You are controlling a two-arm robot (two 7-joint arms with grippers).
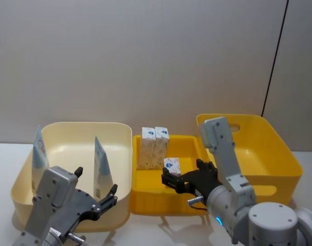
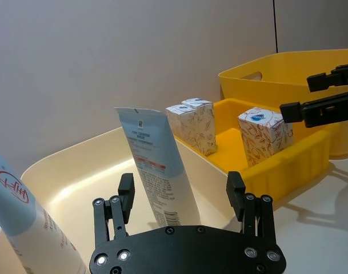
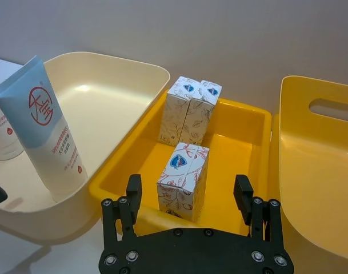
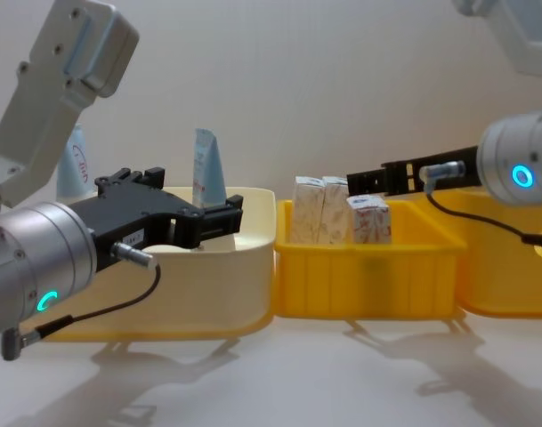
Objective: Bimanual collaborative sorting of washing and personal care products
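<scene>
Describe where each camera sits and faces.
Head: high, looking down on the bins; left gripper and right gripper show.
Chest: low, looking across at bin sides; both grippers show.
Left wrist: behind its open gripper, facing a tube in the cream bin.
Right wrist: behind its open gripper, facing a carton in the small yellow bin.
Shared: all show the cartons.

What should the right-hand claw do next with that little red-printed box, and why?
Probably ease the right gripper forward and close on the red-print carton: its jaws stand open either side of it, not touching, and the carton stands apart from the beige cartons.
</scene>
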